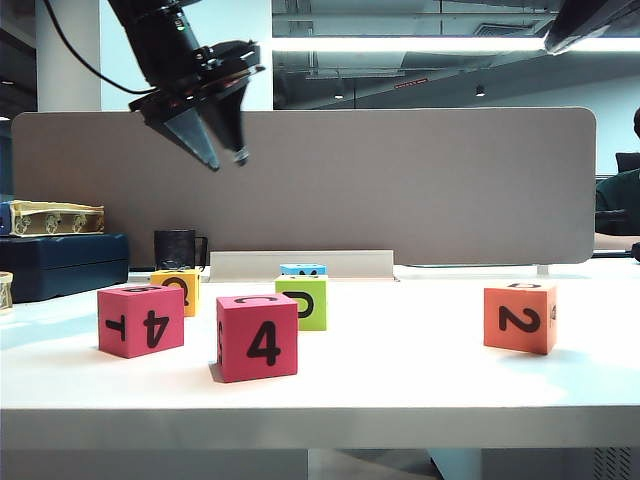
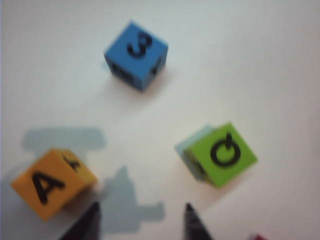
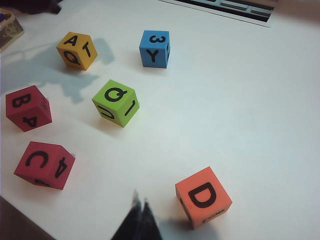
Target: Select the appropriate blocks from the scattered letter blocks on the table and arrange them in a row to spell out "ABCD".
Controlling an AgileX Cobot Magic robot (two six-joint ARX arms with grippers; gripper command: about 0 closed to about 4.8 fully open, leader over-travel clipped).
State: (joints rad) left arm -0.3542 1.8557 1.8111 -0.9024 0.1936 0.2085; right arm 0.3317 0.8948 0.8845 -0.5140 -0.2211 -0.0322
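Your left gripper point(image 2: 142, 220) hangs empty, jaws apart, above the yellow block point(image 2: 52, 182); right gripper point(image 3: 140, 212) is closed high above the table.

Low frontal exterior view at table point(image 1: 400, 390) edge; both wrist views high, downward, sharing green cube point(image 2: 222, 155).

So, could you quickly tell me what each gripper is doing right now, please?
Left gripper: open, empty, high above the table.
Right gripper: closed, empty, high above the table.
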